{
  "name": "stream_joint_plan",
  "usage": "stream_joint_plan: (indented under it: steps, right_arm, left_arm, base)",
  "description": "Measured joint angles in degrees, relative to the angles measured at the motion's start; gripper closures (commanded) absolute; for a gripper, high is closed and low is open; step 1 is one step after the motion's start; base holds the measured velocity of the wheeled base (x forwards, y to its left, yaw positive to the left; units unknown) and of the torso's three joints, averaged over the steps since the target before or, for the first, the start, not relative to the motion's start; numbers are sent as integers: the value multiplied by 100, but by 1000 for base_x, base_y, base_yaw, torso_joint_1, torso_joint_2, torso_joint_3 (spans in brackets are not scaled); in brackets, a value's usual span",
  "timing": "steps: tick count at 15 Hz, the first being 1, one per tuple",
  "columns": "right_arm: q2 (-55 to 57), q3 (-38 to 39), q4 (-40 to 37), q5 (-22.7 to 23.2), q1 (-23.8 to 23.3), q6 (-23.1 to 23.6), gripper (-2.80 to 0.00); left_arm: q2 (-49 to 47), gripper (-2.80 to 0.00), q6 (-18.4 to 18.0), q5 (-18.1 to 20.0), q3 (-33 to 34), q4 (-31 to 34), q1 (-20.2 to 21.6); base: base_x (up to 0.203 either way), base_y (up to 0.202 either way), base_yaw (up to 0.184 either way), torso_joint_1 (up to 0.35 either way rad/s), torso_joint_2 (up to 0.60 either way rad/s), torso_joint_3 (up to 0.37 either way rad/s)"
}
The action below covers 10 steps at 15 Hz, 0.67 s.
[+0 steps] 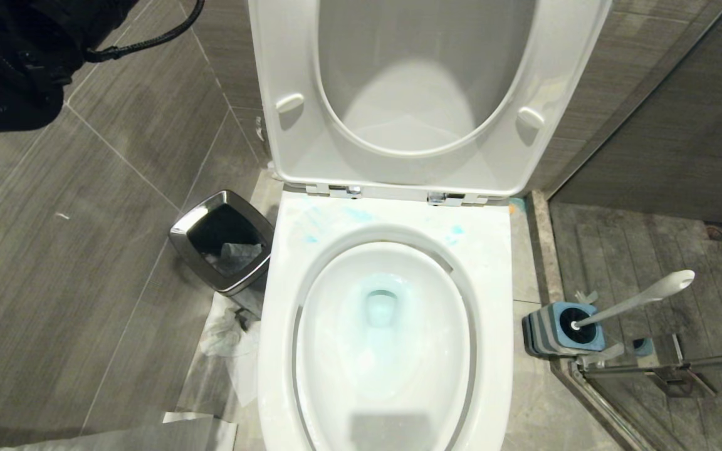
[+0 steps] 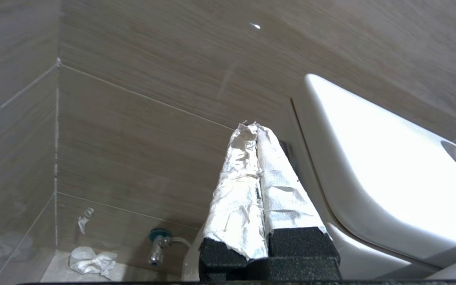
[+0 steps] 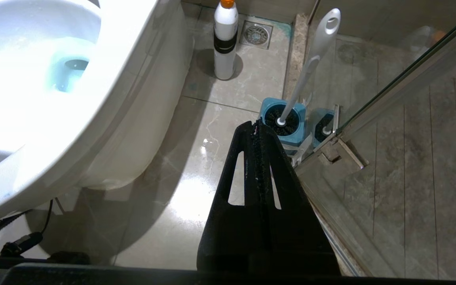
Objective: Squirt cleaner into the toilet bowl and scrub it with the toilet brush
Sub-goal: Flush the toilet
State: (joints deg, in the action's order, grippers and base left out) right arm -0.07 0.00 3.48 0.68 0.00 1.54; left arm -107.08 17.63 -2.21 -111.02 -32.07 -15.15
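The white toilet bowl (image 1: 499, 282) stands open below me, seat and lid raised. Pale blue cleaner tints the water (image 1: 381, 307) and smears the back of the rim (image 1: 336, 216). The toilet brush (image 1: 643, 297) stands in its blue-and-grey holder (image 1: 565, 329) on the floor to the right of the bowl. My right gripper (image 3: 253, 124) hangs shut and empty above the floor, its tips just short of the holder (image 3: 285, 126) and brush handle (image 3: 311, 63). My left gripper (image 2: 251, 126), with foil-wrapped fingers, is shut on nothing beside the white toilet body (image 2: 370, 158). The left arm (image 1: 10, 62) shows at the upper left.
A steel-rimmed bin (image 1: 223, 241) and crumpled tissue (image 1: 226, 332) sit left of the toilet. A white bottle with an orange cap (image 3: 225, 43) stands on the floor near a drain (image 3: 256, 34). A glass shower door (image 1: 680, 363) closes the right side. A water valve (image 2: 157, 245) juts from the wall.
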Motion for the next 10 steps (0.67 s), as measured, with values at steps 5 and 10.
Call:
stream_joint_plan:
  steps: [5,10]
  right_arm:
    - [0,0,-1,-4,0,2,0]
    - [0,0,-1,0,0,-1,0]
  left_arm:
    - [-121,0,48,4,0,-50,-64]
    - [-143,0,61,4,-44,-80,-222]
  base:
    - [0,0,0,0,0,0]
    - [0,0,0,0,0,0]
